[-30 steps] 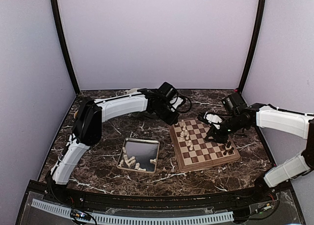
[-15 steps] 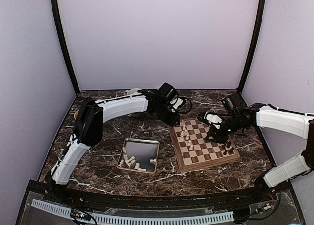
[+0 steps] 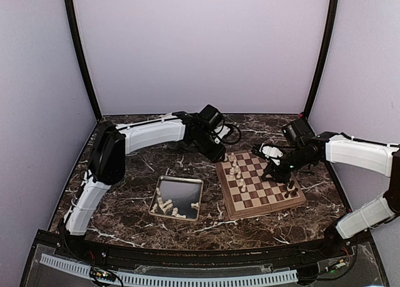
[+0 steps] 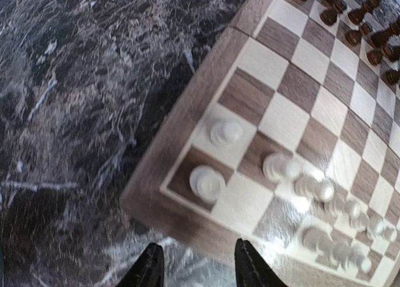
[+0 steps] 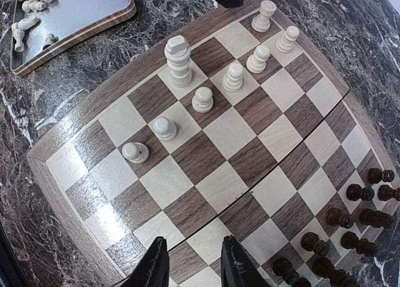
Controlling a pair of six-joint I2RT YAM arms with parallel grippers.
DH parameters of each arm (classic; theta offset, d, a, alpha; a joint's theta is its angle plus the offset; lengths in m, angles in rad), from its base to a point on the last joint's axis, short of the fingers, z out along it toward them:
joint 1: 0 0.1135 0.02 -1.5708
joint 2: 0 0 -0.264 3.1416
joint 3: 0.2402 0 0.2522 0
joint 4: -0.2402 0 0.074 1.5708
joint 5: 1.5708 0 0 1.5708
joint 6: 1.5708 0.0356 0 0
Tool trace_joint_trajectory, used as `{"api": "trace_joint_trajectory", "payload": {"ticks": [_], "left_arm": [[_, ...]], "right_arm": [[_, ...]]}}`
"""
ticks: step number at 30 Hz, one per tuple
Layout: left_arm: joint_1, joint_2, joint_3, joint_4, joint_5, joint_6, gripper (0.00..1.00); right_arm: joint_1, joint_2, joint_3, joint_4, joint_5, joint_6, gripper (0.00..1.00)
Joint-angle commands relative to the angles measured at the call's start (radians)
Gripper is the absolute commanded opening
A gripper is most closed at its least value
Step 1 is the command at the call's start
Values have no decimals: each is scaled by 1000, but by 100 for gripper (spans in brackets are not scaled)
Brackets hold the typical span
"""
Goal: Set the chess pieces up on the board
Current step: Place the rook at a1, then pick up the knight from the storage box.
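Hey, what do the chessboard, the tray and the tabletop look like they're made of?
The board looks like satin-finished wood, its grain showing. The tray seems polished metal, mirroring light. The tabletop looks like dark marble with white veins, perhaps only a printed laminate.

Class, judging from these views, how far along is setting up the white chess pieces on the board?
Done: several standing cream-white pieces line one side of the chessboard, opposite the dark pieces. In hand: nothing; the left gripper and right gripper hover over the board with jaws apart and empty. Left: loose white pieces lie in the metal tray.
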Motion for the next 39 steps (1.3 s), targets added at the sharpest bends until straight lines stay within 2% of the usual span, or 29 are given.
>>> {"api": "trace_joint_trajectory", "payload": {"ticks": [1,5,14,20,29,33,39], "left_arm": [[-8,-256,-162,-16,-6,-16,41],[-9,-399,-335,31,1,-39,41],[-9,-632,-673,-3,-36,-68,39],[-12,-761,-898,35,19,-58,35],[-15,-790,-989,-52,-93,-272,33],[-20,-800,-1037,-77,-89,-283,31],[-30,-785,-1066,-106,-129,-284,29]], "right_arm": [[-6,2,-6,3,-1,-10,30],[-6,-4,-6,3,0,-10,30],[-6,9,3,-3,-17,-12,29],[-6,15,14,-6,-28,-13,29],[12,17,150,-105,-61,-50,29],[57,46,224,-151,-37,-60,29],[106,75,226,-132,-6,-53,29]]}}
